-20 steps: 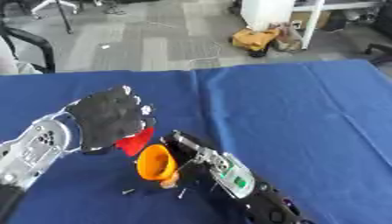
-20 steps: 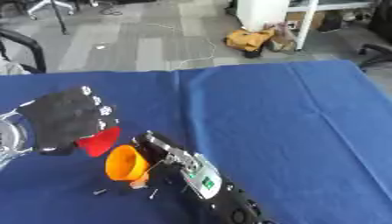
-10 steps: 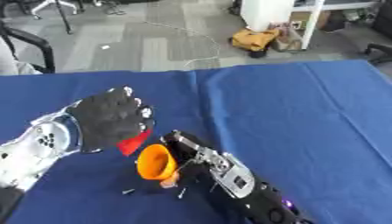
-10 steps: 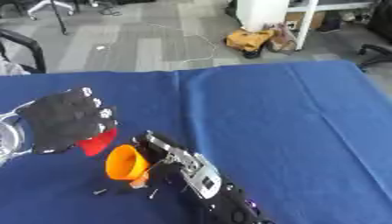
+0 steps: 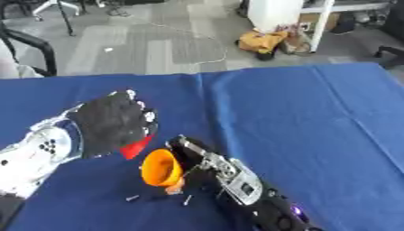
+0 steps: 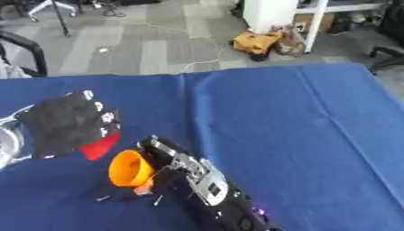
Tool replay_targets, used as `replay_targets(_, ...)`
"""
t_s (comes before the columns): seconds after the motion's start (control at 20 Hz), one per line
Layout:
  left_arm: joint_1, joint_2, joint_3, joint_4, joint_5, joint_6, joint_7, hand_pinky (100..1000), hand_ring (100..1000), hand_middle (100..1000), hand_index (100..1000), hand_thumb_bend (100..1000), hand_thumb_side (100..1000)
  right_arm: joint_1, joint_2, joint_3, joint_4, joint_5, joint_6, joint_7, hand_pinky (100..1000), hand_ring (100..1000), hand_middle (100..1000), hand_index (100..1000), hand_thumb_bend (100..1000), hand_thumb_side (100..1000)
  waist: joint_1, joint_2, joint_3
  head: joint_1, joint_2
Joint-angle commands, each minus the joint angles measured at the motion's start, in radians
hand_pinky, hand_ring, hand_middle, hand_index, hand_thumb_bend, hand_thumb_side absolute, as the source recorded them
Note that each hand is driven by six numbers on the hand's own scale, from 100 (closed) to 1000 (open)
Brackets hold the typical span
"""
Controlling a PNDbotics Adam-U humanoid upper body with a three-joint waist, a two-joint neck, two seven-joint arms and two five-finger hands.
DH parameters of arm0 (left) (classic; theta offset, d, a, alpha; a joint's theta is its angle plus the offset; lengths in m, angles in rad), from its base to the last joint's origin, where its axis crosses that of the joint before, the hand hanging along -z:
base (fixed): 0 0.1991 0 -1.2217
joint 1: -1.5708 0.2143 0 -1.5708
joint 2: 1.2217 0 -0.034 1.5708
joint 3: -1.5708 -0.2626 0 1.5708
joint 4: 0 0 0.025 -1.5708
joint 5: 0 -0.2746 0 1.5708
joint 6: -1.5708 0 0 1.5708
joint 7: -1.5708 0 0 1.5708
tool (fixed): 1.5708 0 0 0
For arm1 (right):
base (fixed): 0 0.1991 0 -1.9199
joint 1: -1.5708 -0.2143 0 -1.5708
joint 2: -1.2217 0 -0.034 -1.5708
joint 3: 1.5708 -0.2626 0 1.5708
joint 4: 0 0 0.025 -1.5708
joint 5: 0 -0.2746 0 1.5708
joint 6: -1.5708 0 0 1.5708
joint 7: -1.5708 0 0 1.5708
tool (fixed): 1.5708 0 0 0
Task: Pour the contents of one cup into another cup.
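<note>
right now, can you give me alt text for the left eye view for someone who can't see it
Over a blue-covered table, the robot's left hand holds a red cup beside an orange cup held by the right hand. A few small silvery screws lie on the cloth just below the cups.

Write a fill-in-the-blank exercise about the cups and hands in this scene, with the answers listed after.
1. The right robot hand holds the ____ cup.
2. The left robot hand holds the ____ cup.
3. The cloth on the table is ____.
4. The orange cup's mouth is tipped toward the robot's ____ side.

Answers: orange; red; blue; left
</note>
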Motion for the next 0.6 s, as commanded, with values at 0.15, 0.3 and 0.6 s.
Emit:
replay_targets(0.15,0.050,-0.041,0.137,-0.017,0.080,0.082,0.062,100,176,268,660,236,208,0.000,-0.071,-0.027,-0.006,0.009,0.021,-0.051,527,321,185,443,661,100,-0.008,-0.011,0.011,-0.020,-0.005)
replay_targets(0.3,0.097,-0.081,0.216,0.000,0.129,0.131,0.110,100,185,273,649,215,224,-0.014,-0.098,-0.045,-0.041,-0.007,0.035,-0.083,529,323,187,444,659,100,-0.012,-0.016,0.014,-0.025,-0.003)
replay_targets(0.6,0.161,-0.132,0.356,0.120,0.255,0.249,0.196,100,177,278,628,175,254,-0.035,-0.130,-0.057,-0.092,-0.040,0.059,-0.108,530,326,189,445,656,100,-0.018,-0.020,-0.003,-0.018,-0.002)
